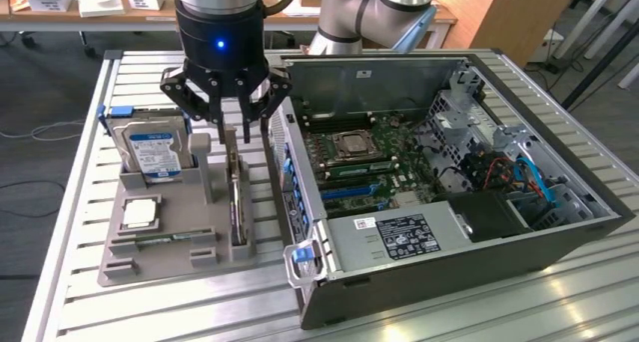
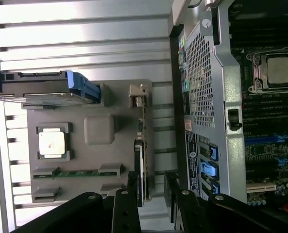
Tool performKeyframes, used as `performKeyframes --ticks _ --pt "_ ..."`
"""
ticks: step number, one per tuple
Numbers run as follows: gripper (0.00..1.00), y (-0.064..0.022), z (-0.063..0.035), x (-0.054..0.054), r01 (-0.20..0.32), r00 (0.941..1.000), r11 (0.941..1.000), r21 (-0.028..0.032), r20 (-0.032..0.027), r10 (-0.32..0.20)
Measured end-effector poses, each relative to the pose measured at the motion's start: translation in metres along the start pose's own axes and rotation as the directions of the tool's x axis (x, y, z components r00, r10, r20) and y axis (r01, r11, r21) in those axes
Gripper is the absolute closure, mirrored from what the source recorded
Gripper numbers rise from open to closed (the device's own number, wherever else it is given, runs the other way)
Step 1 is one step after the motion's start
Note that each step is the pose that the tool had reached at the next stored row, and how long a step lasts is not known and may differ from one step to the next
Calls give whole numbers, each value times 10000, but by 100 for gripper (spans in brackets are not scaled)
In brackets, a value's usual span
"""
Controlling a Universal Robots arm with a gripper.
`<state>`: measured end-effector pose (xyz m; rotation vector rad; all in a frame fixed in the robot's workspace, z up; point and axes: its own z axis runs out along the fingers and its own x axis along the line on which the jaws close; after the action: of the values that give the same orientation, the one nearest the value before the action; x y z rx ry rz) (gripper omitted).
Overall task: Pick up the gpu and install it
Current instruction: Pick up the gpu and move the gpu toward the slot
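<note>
Hand [image 1: 239, 129] open, fingers either side of the gpu [image 1: 236, 200], not gripping it. The gpu stands on edge in its tray [image 1: 130, 263]; pickup and installation in the computer case [image 1: 420, 275] are not yet done.

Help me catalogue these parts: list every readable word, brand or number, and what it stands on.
Nothing here is legible.
Hard drive label: print too small to read.
Power supply label: blurred.
Small sticker on the case wall: too small to read.

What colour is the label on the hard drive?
The label is blue and white; the exterior view shows it best.
</note>
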<state>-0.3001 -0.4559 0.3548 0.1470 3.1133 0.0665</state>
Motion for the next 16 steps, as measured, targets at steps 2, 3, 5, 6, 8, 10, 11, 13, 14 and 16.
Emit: performKeyframes --ticks 2,3,5,6,8,10,11,13,14,16 --pt "64 -1 1 0 0 10000 10000 0 1 0" --pt "64 -6 1 2 -2 10000 10000 -2 1 2" --pt "64 -25 0 10 -1 10000 10000 -1 3 1" --pt "64 -34 -1 15 -1 10000 10000 -1 2 1" --pt "64 -54 -1 20 0 10000 10000 -3 3 0" --pt "64 -63 -2 23 0 10000 10000 -3 3 0" --pt "64 -64 -2 23 -1 10000 10000 -3 4 1" --pt "64 -65 4 23 -2 10000 10000 -3 4 2" --pt "64 -66 18 23 0 10000 10000 -3 4 0" --pt "64 -67 49 24 0 10000 10000 -2 3 0"
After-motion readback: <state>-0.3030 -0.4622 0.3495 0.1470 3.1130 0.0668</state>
